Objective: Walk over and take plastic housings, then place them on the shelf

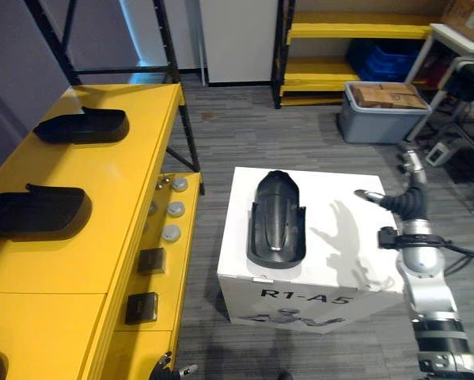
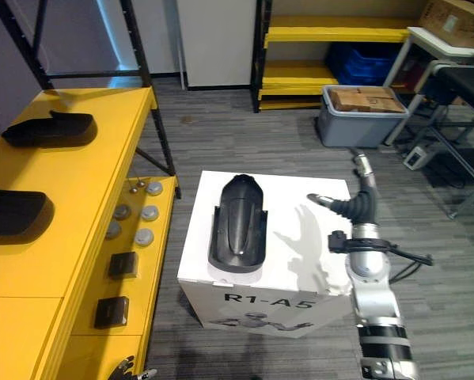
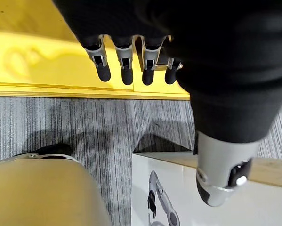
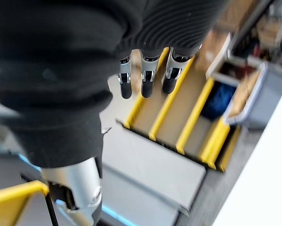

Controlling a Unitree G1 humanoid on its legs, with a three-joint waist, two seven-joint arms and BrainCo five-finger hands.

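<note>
Grey bin (image 1: 371, 127) holding cardboard boxes (image 1: 388, 96) on floor; blue crates (image 1: 379, 60) in far yellow rack (image 1: 355, 30).

Silver-grey arms, dark-covered hands

The right arm (image 1: 425, 289) is built of smooth silver-grey cylindrical segments parted by black bands, with a black collar at the wrist. The right hand (image 1: 404, 201) wears a dark ribbed cover over its back and wrist; its fingers (image 4: 148, 75) are silver with matte dark tips, and its thumb (image 4: 77, 186) is a rounded silver-grey shell with dark insets. The left hand (image 3: 216, 70) looks the same, with a black ribbed cover, dark-tipped silver fingers and a stout silver thumb.
</note>
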